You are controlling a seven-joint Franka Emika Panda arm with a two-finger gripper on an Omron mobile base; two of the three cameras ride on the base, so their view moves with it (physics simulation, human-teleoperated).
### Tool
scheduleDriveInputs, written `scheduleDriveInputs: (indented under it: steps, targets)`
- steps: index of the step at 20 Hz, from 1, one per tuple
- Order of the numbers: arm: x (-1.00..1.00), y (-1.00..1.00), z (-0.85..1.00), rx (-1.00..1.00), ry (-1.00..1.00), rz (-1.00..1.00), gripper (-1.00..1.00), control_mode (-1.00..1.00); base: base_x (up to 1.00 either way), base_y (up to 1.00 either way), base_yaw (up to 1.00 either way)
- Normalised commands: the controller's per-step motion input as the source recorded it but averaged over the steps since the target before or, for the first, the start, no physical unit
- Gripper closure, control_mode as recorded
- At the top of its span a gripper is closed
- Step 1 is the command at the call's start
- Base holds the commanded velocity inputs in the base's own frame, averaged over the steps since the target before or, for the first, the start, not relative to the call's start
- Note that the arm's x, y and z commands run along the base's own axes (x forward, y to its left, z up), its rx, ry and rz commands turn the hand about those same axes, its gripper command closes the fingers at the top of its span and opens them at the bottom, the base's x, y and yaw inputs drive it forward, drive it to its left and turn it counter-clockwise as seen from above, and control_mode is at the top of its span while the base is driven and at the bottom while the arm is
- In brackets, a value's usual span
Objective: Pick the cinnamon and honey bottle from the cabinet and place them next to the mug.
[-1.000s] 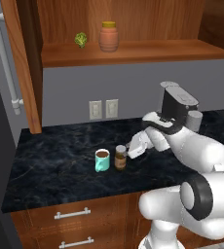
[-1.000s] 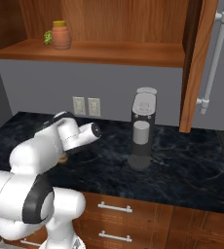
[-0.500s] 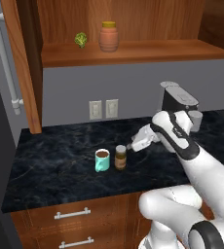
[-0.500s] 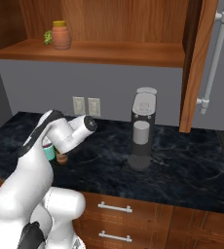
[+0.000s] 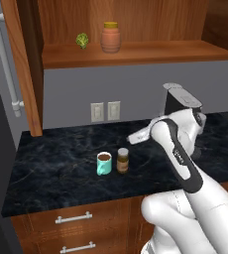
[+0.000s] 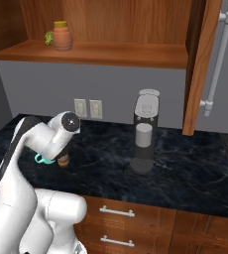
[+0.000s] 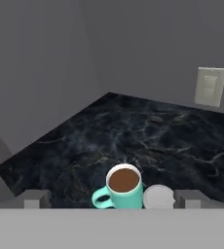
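1. We see the cinnamon upright on the counter at the frame's middle, just right of the mug.
2. From the hand view, the mug sits at bottom center, the cinnamon's pale lid close against its right side.
3. The honey bottle stands on the cabinet shelf, top center, beside a small green item.
4. Our fingers stand apart, clear of both, holding nothing.
5. A coffee machine stands at middle right of the right base view.
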Motion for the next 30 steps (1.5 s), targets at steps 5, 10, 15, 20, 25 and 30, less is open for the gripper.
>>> scheduleDriveInputs:
  steps: [5, 10, 15, 20, 25, 30]
  targets:
    - [-0.16, 0.00, 0.88, -0.01, 0.04, -0.23, -1.00, -1.00, 0.00, 0.00, 0.00]
    - [-0.24, 0.00, 0.94, -0.02, 0.00, -0.13, -1.00, -1.00, 0.00, 0.00, 0.00]
    - [-0.28, 0.00, 0.91, -0.03, 0.00, -0.07, -1.00, -1.00, 0.00, 0.00, 0.00]
    - [-0.15, 0.00, 0.74, -0.05, 0.00, -0.07, -1.00, -1.00, 0.00, 0.00, 0.00]
    - [0.00, 0.00, 0.68, -0.09, 0.00, -0.09, -1.00, -1.00, 0.00, 0.00, 0.00]
    - [0.05, 0.00, 0.66, -0.15, -0.02, -0.13, -1.00, -1.00, 0.00, 0.00, 0.00]
